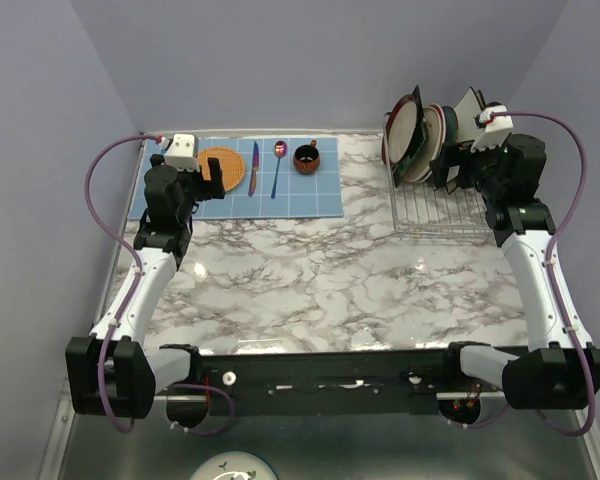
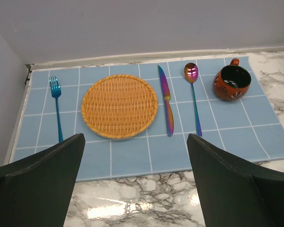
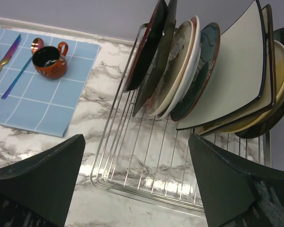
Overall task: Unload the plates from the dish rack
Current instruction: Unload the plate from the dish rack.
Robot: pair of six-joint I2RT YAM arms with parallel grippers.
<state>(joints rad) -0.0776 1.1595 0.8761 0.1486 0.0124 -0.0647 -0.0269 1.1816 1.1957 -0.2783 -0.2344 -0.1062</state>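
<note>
Right gripper is spread wide and empty, hovering above the bare near half of the dish rack and looking down at the plates. None are unloaded yet. All of them stand on edge, bunched at the rack's far end by the wall and leaning one on the next, so the prongs hold the bottoms while the top rims are free. A rim pinch from above looks like the way in. The end plates are the easiest picks: the dark plate on the placemat side, or the big square plate with more plates behind it. The middle ones sit rim to rim with barely a gap for a finger, and pulling one risks dragging its neighbour. Left gripper is also spread and empty, parked over the near edge of the blue placemat at the back left of the desk. It points at the woven mat, which I'd guess is the landing spot or handover side. The mat has tight clearance: fork on its left, knife just right of it, then spoon and cup. Bare marble lies between the rack and the placemat, well apart, with nothing in the transfer path. The rack's own wires and the close wall limit the lift angle.
</note>
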